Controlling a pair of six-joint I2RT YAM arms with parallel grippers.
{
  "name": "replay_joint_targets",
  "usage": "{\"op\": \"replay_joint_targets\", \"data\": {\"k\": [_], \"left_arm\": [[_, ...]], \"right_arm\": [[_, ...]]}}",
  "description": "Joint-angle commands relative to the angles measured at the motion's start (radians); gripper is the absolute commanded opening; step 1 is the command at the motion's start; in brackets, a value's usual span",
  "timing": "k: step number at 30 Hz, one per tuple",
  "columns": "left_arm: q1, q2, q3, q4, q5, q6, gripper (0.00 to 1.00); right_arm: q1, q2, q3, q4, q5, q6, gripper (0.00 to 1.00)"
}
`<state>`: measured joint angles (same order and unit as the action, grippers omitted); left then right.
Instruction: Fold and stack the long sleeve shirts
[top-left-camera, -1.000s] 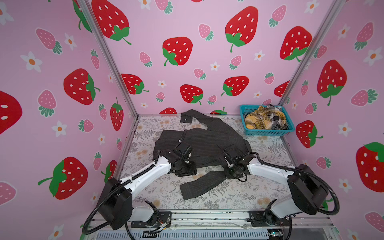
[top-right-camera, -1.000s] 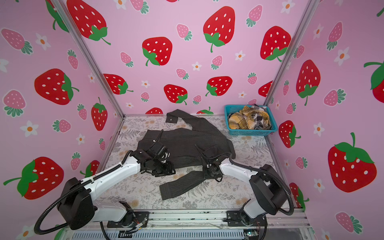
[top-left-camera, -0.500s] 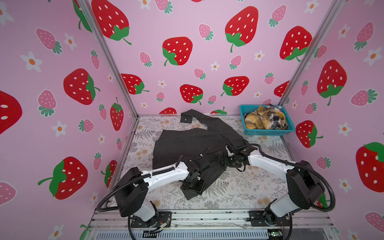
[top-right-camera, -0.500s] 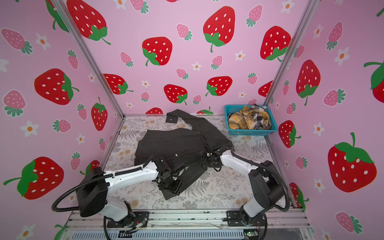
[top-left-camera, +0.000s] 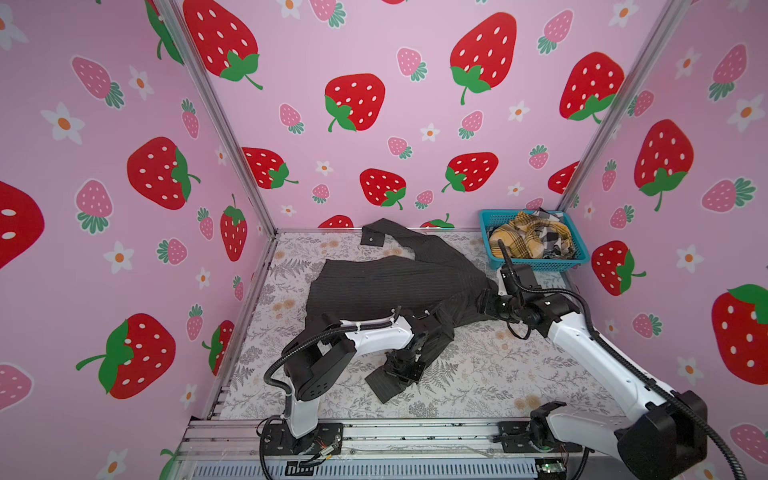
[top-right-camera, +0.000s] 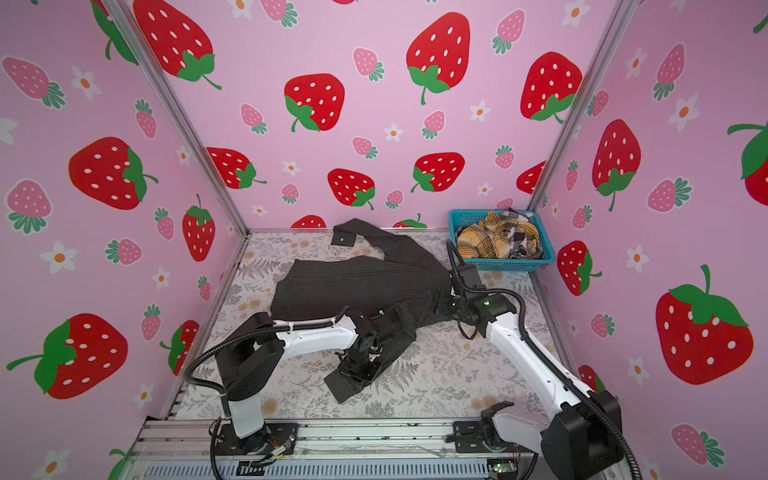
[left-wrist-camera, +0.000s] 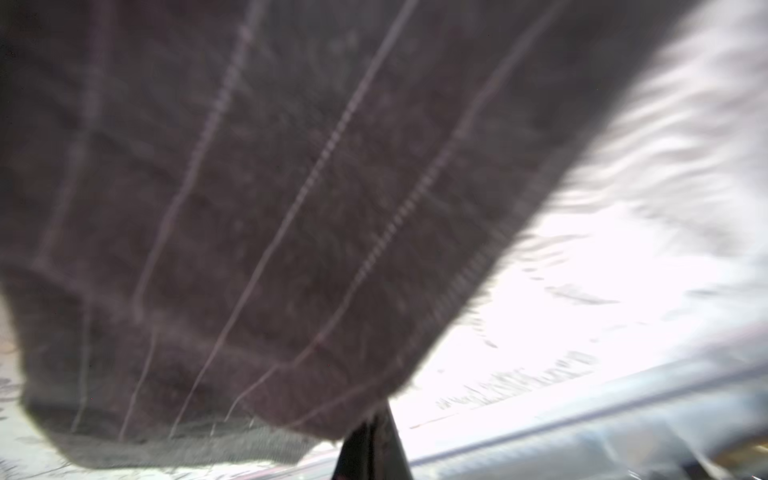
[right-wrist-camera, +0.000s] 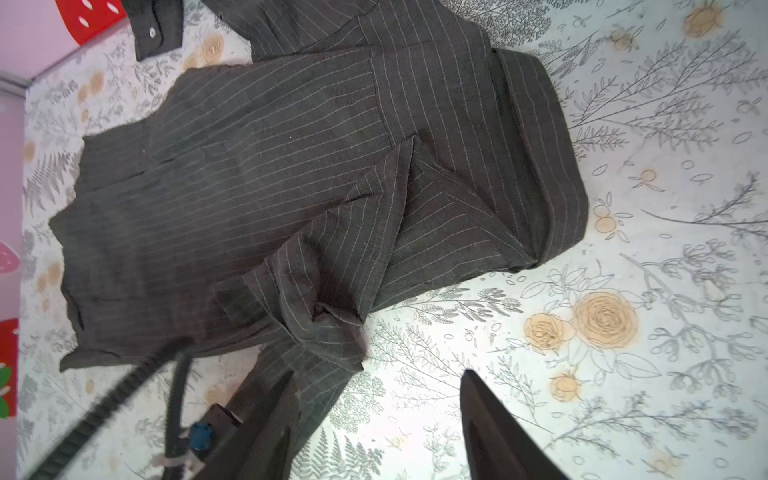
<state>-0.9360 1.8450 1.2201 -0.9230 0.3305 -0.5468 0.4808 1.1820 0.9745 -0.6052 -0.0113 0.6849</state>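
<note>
Your left claw, clamped on the sleeve at the shirt's 6 o'clock, lets you fold it inward; your right claw (parted, empty) sits at 3 o'clock.

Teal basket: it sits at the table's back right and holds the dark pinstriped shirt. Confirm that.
No, the contents are wrong. The teal basket is back right, but holds a yellow plaid shirt and a black-white check shirt; the dark pinstriped shirt lies on the table, in both top views.
</note>
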Motion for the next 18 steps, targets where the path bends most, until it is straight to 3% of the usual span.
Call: {"op": "replay_joint_targets", "data": {"k": [1,5,10,12,18], "left_arm": [[0.119,-0.199,0.089,0.254,0.233,-0.243,0.00],[0.191,-0.323,0.077,0.787,0.246,-0.641,0.00],[0.178,-0.255,0.062,1.282,0.184,-1.016,0.00],[0.169,-0.213,0.049,1.380,0.173,-1.102,0.00],[0.155,-0.172,-0.012,1.540,0.146,-1.240,0.00]], "right_arm": [[-0.005,-0.048,-0.010,-0.036,0.014,-0.011,0.57],[-0.004,-0.120,-0.001,0.018,-0.071,-0.062,0.60],[0.038,-0.177,0.035,0.036,-0.154,-0.127,0.77],[0.081,-0.209,0.016,0.078,-0.179,-0.143,0.84],[0.127,-0.243,-0.047,0.123,-0.062,-0.160,0.96]]}}
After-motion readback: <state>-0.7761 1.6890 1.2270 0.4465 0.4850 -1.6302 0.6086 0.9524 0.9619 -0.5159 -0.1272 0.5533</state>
